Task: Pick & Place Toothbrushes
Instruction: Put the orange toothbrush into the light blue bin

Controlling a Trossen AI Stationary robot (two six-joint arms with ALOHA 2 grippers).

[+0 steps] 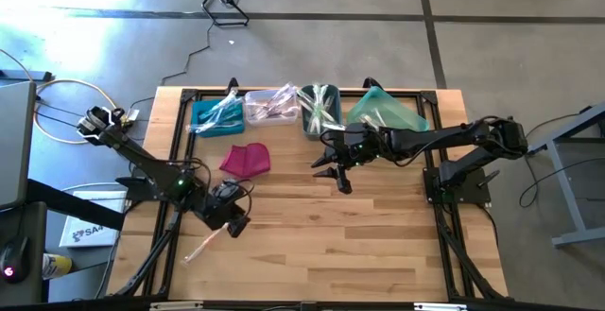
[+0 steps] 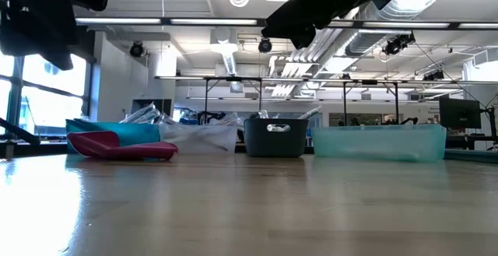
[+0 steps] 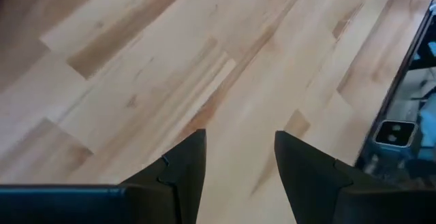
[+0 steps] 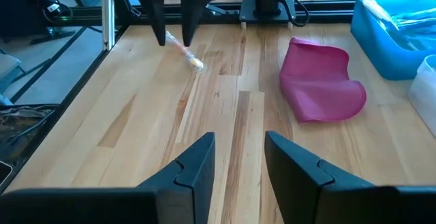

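Observation:
One pink-and-clear toothbrush [image 1: 204, 244] lies flat on the wooden table near its left front, also seen in the right wrist view as toothbrush [image 4: 185, 52]. My left gripper [image 1: 233, 224] hangs open well above the table, by the brush's farther end; in its own view, my left gripper [image 3: 238, 139] has only bare wood between its fingers. More toothbrushes lie in the blue bin [image 1: 216, 115], the clear bin [image 1: 272, 105], the dark grey bin [image 1: 319, 111] and the teal bin [image 1: 386, 112]. My right gripper [image 1: 337, 173] hovers open mid-table, nothing between its fingers [image 4: 194, 163].
The four bins stand in a row along the far edge. A magenta pouch [image 1: 246, 160] lies in front of the blue and clear bins. Black frame rails [image 1: 170, 160] run along the table's left and right sides. Bare wood fills the near half.

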